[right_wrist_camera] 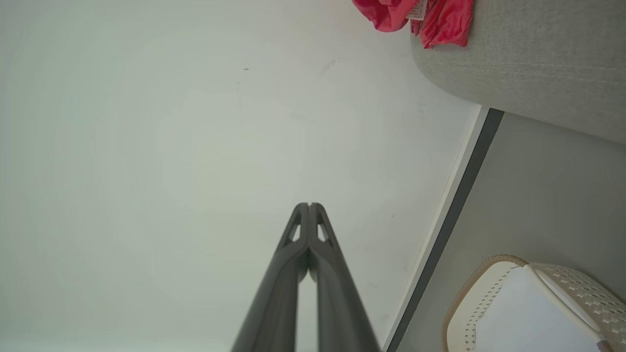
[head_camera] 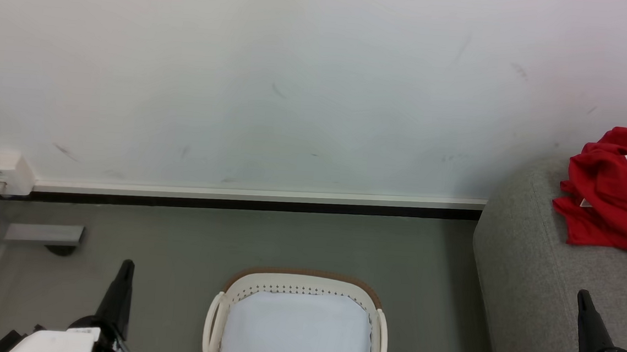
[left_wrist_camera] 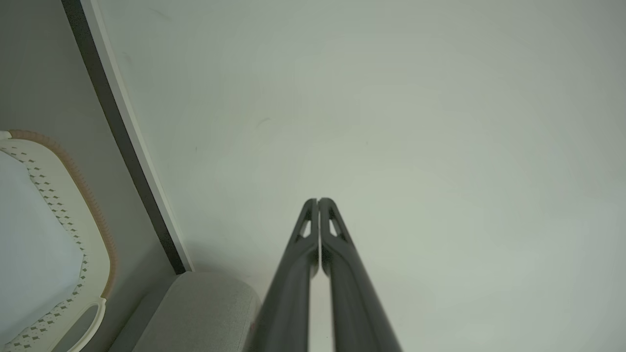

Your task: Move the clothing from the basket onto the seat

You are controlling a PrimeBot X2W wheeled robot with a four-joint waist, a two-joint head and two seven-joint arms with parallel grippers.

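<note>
The head view shows the red jersey (head_camera: 613, 188) crumpled on the grey seat (head_camera: 527, 279), well beyond the right gripper (head_camera: 582, 297), with the cloth-lined basket (head_camera: 299, 281) between that and the left gripper (head_camera: 127, 265). In the left wrist view, the fingers are pressed together and hold nothing. In the right wrist view, the fingers are likewise closed and empty, with the jersey far past their tips.
</note>
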